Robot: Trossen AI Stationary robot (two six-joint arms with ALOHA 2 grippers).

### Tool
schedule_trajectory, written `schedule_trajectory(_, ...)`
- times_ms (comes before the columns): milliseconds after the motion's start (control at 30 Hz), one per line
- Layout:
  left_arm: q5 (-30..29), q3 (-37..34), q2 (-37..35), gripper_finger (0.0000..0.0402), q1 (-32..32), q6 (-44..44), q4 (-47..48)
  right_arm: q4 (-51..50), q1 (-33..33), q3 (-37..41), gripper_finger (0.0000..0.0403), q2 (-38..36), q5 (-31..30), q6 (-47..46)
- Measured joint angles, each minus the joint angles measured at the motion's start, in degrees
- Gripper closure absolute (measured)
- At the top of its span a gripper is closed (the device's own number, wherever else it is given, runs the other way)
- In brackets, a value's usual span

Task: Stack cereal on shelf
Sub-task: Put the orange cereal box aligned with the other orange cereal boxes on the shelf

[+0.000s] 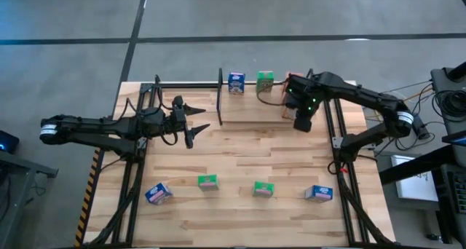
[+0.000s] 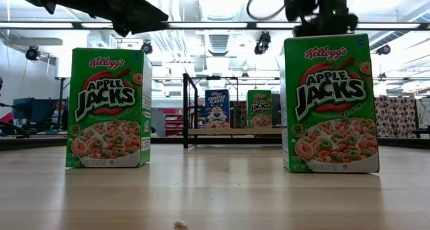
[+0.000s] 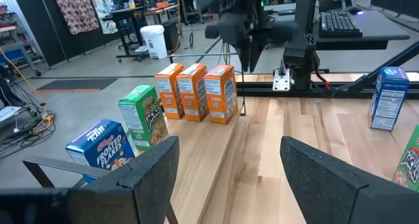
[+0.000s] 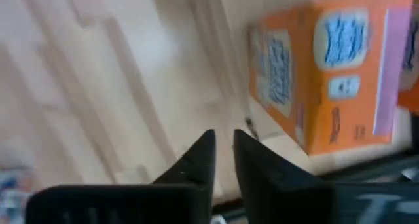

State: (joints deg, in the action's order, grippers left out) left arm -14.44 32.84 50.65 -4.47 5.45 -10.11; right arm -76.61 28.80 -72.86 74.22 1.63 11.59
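The right end effector [image 4: 222,149] hangs over the shelf [image 3: 216,145], fingers nearly together on nothing, just beside three orange cereal boxes [image 3: 196,92]; a green box [image 1: 265,80] and a blue box [image 1: 236,82] stand on the shelf too; the left end effector [image 1: 195,122] waits, released, above the worktop [image 1: 240,154]; four boxes, apparently two green and two blue, sit along its near edge.

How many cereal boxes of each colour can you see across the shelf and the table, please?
Blue cereal boxes: 3
Green cereal boxes: 3
Orange cereal boxes: 3
Total: 9
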Motion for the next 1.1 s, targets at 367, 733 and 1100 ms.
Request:
schedule_trajectory(367,0.0,0.0,0.0,0.0152,0.0,-0.2,-0.3,1.9,0.1,3.2,0.0394,0.1,-9.4,2.0)
schedule_trajectory(733,0.0,0.0,0.0,0.0152,0.0,-0.2,-0.2,2.6,0.1,3.2,0.0394,0.1,-13.7,2.4)
schedule_trajectory(1100,0.0,0.0,0.0,0.0152,0.0,-0.3,-0.2,2.8,0.1,3.2,0.0394,0.1,-14.1,2.4)
